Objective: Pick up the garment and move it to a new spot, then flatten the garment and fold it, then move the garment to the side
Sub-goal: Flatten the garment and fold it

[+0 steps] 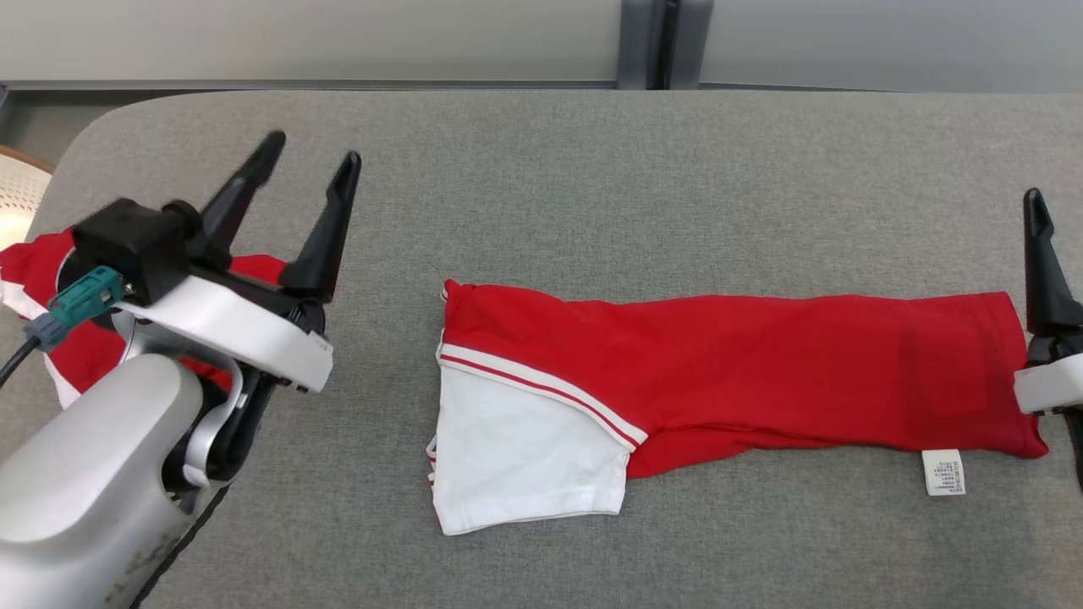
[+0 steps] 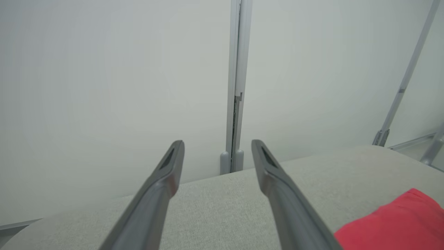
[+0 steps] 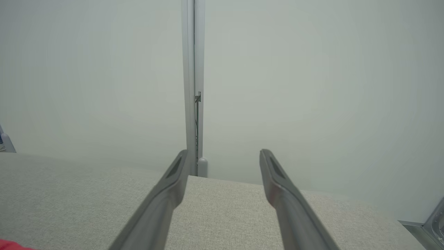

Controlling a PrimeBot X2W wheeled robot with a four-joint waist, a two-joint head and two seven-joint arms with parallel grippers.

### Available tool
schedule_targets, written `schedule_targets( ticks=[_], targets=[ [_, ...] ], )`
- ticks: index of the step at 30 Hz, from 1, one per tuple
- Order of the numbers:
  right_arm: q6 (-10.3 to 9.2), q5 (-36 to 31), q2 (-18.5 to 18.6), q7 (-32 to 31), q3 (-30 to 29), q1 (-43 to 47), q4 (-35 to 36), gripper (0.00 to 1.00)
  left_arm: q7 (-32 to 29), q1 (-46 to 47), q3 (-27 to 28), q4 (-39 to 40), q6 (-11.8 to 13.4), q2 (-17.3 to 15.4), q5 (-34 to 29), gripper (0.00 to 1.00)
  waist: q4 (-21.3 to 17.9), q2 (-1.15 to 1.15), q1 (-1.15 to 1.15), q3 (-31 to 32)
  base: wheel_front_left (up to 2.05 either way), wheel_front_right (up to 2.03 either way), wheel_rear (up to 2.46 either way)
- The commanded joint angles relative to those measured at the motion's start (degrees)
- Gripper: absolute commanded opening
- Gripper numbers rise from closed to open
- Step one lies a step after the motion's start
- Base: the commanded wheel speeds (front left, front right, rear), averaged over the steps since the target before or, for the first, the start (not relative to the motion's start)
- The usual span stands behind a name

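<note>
The garment (image 1: 728, 372), red with a white sleeve and white-striped trim, lies folded into a long band across the middle of the grey table (image 1: 592, 169). A white care label (image 1: 942, 471) sticks out near its right end. My left gripper (image 1: 313, 150) hovers left of the garment, apart from it, open and empty; the left wrist view shows its fingers (image 2: 218, 142) spread, with red cloth (image 2: 399, 222) at the lower right. One finger (image 1: 1042, 262) of my right gripper rises just past the garment's right end. The right wrist view shows that gripper (image 3: 224, 152) open and empty.
Another red-and-white piece of cloth (image 1: 34, 271) lies at the far left, partly hidden under my left arm. A pale perforated round object (image 1: 17, 203) sits beyond the table's left edge. A light wall with a vertical post (image 1: 664, 42) stands behind the table.
</note>
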State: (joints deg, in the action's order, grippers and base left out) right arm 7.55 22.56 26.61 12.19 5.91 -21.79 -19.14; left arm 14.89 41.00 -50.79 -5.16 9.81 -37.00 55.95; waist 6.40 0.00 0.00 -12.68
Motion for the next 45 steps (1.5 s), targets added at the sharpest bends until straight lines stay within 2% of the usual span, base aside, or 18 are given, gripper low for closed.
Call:
schedule_targets(
  ticks=[1,2,3,6,11,15,21,25,29,38,45],
  targets=[
    [-0.12,-2.6,-1.9,1.8,-0.8,1.7,2.4,1.00,0.3,-3.9,7.2,1.0,1.5,4.0,-5.2,1.00,0.5,0.00,0.00,0.4,0.00,0.00,0.00],
    [-0.12,-3.8,-2.8,2.2,-1.3,2.4,3.3,1.00,0.2,-6.1,10.2,1.0,1.7,5.5,-7.5,1.00,0.6,0.00,0.00,0.4,0.00,0.00,0.00],
    [-0.12,-3.8,-2.8,2.2,-1.3,2.4,3.3,1.00,0.2,-6.1,10.2,1.0,1.7,5.5,-7.5,1.00,0.6,0.00,0.00,0.4,0.00,0.00,0.00],
    [-0.12,-6.4,-5.7,2.9,-2.3,4.6,5.6,1.00,0.2,-11.8,17.4,0.8,0.6,11.0,-13.9,1.00,0.9,0.00,0.00,0.6,0.00,0.00,0.00],
    [-0.12,-8.6,-10.3,3.1,-4.0,8.8,7.7,1.00,0.2,-20.9,27.2,-1.8,-3.7,19.4,-23.6,1.00,1.2,0.00,0.00,1.1,0.00,0.00,0.00],
    [-0.12,-9.8,-13.0,3.1,-4.8,11.8,7.9,1.00,0.2,-26.0,32.2,-3.2,-5.7,24.9,-33.1,1.00,1.3,0.00,0.00,1.5,0.00,0.00,0.00],
    [-0.12,-10.1,-15.4,3.1,-5.3,13.0,6.7,1.00,0.2,-30.8,40.2,-2.6,-10.2,30.8,-40.2,1.00,0.9,0.00,0.00,1.1,0.00,0.00,0.00],
    [-0.12,-9.5,-16.3,3.1,-8.4,12.1,3.8,1.00,0.2,-31.2,43.2,-3.5,-13.5,32.4,-42.6,1.00,1.1,0.00,0.00,0.5,0.00,0.00,0.00],
    [-0.11,-10.8,-17.6,3.1,-12.4,10.8,-0.4,1.00,0.2,-30.7,44.8,-4.5,-15.3,33.4,-43.8,1.00,1.4,0.00,0.00,-0.3,0.00,0.00,0.00],
    [-0.11,-11.4,-20.1,3.1,-23.1,5.9,-11.9,1.00,0.2,-29.2,43.6,-7.1,-16.7,33.9,-45.9,1.00,2.3,0.00,0.00,-2.3,0.00,0.00,0.00],
    [-0.11,-10.4,-19.3,3.0,-25.4,2.3,-21.1,1.00,0.2,-28.6,43.5,-7.7,-17.2,34.0,-44.6,1.00,3.0,0.00,0.00,-2.9,0.00,0.00,0.00]
  ],
)
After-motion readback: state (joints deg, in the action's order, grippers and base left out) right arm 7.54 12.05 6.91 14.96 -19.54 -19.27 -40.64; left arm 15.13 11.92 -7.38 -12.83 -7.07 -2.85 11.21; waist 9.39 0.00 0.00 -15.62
